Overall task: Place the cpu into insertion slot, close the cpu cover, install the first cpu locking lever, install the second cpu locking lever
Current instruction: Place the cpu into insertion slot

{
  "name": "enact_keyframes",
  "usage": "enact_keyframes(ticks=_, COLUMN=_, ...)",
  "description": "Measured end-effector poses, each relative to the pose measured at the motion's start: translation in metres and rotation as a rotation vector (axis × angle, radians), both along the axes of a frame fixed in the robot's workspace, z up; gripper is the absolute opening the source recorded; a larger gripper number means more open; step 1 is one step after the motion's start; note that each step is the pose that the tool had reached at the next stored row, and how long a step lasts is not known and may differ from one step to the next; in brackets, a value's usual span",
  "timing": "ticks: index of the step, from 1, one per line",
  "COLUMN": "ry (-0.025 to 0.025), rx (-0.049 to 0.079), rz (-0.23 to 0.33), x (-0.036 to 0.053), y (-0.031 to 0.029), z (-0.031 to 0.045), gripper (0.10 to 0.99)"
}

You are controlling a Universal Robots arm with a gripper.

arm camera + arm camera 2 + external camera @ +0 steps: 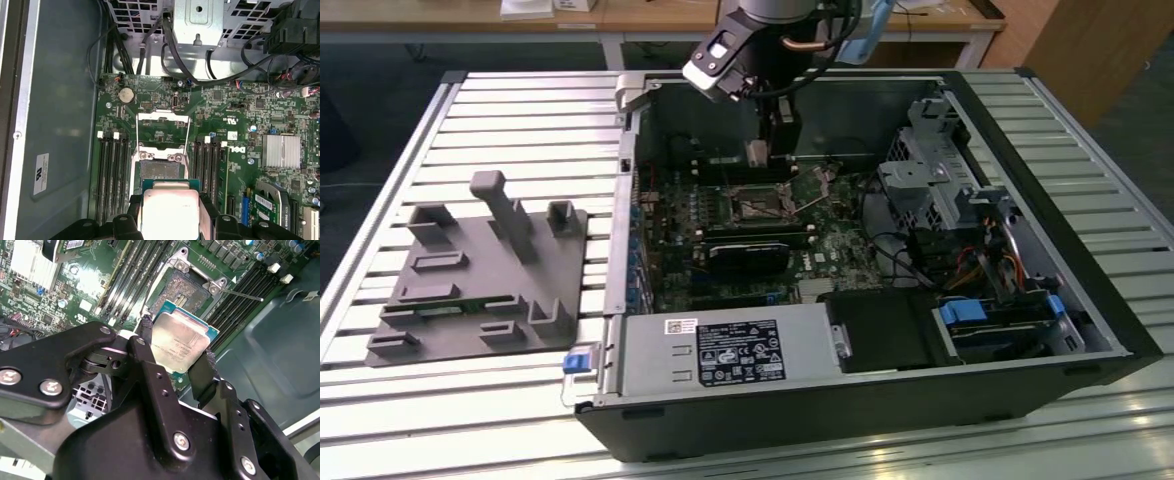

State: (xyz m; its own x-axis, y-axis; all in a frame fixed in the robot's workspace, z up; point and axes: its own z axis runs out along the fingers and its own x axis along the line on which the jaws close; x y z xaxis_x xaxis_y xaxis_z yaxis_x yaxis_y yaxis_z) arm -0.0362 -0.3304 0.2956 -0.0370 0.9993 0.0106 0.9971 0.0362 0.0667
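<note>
Here: black two-finger gripper [176, 347] pinches flat silver-grey square cpu [169, 210] by opposite edges, metal top up, near uncovered black-rimmed square insertion slot [163, 170].

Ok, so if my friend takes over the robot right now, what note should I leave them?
Gripper: shut on the cpu, holding it in the air over the motherboard, close to the insertion slot.
Insertion slot: empty.
Cpu cover: swung open.
Done: cpu picked up.
Not done: cpu seated, cover closed, locking levers installed.
</note>
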Motion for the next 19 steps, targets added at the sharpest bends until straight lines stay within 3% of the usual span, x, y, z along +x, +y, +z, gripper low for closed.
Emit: enact_keyframes(ticks=19, ry=0.0, rx=0.0, rz=0.0, x=0.0, y=0.0, z=-0.0119, gripper=0.537)
